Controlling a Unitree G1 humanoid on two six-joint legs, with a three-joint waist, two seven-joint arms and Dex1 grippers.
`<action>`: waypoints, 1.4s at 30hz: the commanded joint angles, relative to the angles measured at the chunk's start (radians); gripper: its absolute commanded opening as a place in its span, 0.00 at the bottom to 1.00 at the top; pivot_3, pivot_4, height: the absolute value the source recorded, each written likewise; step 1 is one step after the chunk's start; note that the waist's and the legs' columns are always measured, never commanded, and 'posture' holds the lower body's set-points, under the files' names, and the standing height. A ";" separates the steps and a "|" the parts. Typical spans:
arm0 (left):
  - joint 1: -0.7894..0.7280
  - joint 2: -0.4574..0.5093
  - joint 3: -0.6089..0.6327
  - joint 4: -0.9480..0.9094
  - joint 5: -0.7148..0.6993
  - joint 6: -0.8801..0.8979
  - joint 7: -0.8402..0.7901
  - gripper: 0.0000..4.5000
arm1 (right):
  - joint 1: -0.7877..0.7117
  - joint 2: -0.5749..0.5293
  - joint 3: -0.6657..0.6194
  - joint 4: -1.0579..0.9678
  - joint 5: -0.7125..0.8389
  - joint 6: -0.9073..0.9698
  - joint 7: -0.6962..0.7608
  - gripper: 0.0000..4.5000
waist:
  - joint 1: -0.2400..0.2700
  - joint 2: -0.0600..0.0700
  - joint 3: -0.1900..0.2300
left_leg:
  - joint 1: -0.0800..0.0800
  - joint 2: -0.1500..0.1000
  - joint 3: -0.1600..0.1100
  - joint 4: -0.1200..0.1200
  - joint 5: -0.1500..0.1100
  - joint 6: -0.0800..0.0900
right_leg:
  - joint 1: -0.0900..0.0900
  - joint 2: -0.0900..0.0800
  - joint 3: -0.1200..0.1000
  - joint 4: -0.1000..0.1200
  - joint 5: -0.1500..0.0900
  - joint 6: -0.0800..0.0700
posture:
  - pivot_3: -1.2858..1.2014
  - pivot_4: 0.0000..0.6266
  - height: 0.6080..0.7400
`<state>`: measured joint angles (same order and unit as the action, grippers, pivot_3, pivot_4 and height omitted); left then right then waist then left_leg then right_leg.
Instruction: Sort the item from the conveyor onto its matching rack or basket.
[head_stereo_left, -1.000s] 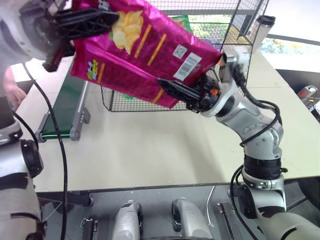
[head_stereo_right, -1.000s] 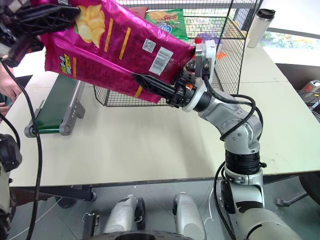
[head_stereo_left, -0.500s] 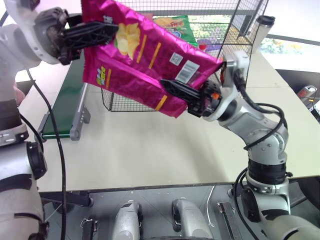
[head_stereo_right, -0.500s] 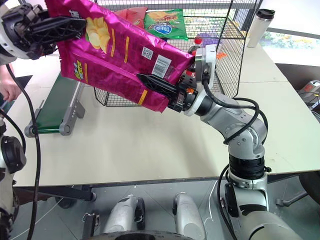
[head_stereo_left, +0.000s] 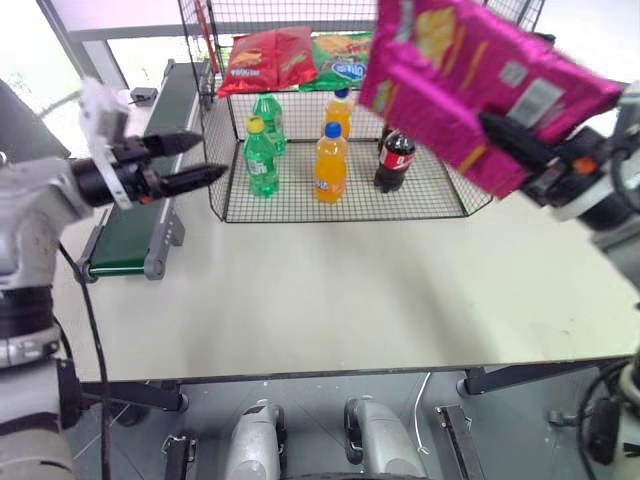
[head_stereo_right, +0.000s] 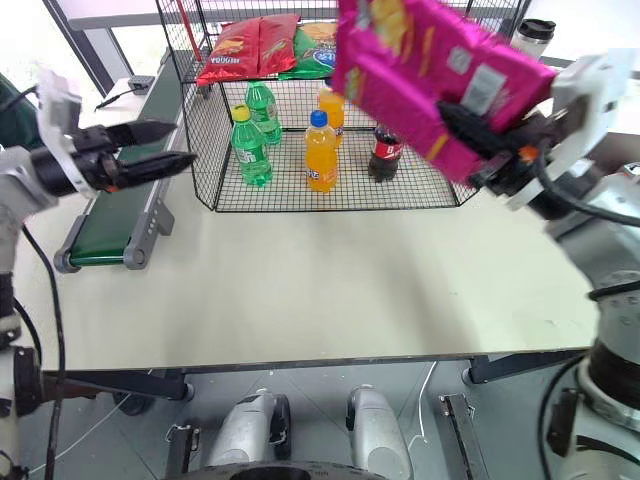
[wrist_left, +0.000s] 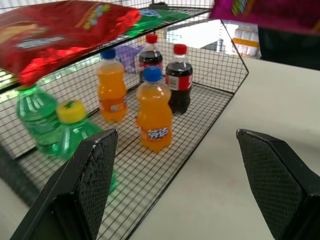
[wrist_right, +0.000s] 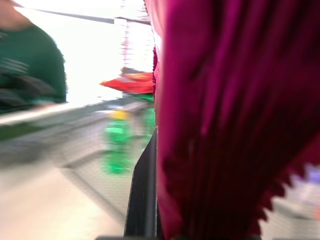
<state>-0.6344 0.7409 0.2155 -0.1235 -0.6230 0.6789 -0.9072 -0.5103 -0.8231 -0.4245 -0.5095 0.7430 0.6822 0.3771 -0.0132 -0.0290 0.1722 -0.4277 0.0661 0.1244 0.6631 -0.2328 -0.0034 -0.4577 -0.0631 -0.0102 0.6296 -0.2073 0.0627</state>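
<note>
Right gripper, upper right of the right eye view: jaws clamped on the lower edge of the magenta-pink chip bag. Bag is in the air, tilted, barcode patch facing the camera, above the right front corner of the black wire cage. It touches neither the cage nor the table.

Left gripper, left middle of the frame: fingers spread apart, nothing between them, pointing toward the cage's left side. It hangs above the near end of the dark-green conveyor, which runs along the left edge of the table.

Cage's upper shelf, top centre: a red chip bag and a green chip bag lying flat side by side. Lower floor: two green bottles at left, two orange bottles in the middle, two cola bottles at right, all upright.

A tumbler stands at the far right behind the cage.

Right wrist view: a person in a green top, upper left, blurred.
</note>
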 joint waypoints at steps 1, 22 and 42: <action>0.002 -0.078 -0.006 -0.159 -0.010 0.006 0.147 0.88 | -0.079 -0.062 0.160 0.105 -0.363 -0.181 -0.119 0.00 | -0.005 0.000 0.000 | 0.000 0.000 0.001 0.000 0.000 0.000 | -0.001 0.000 0.001 0.000 0.001 0.000 | 0.52 0.24 1.00; 0.145 -0.219 -0.016 -0.419 -0.013 0.002 0.455 0.88 | -0.776 0.190 0.678 1.394 -1.134 -0.818 -0.265 0.00 | -0.031 0.000 0.000 | 0.001 0.000 0.002 -0.001 0.000 0.000 | -0.002 0.003 0.004 0.001 0.002 0.004 | 0.52 0.24 1.00; 0.211 -0.272 -0.063 -0.445 0.056 -0.063 0.523 0.89 | -1.032 0.323 0.692 1.801 -1.179 -0.852 -0.225 0.84 | -0.034 0.000 0.001 | 0.001 0.000 0.003 -0.001 0.000 0.000 | -0.002 0.002 0.004 0.001 0.002 0.004 | 0.52 0.24 1.00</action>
<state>-0.4237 0.4665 0.1477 -0.5327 -0.5744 0.6395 -0.3880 -1.5006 -0.4925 0.2847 1.3015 -0.4467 -0.1527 0.1432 -0.0472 -0.0291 0.1728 -0.4270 0.0660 0.1277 0.6617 -0.2327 -0.0032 -0.4596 -0.0614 -0.0063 0.6306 -0.2051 0.0666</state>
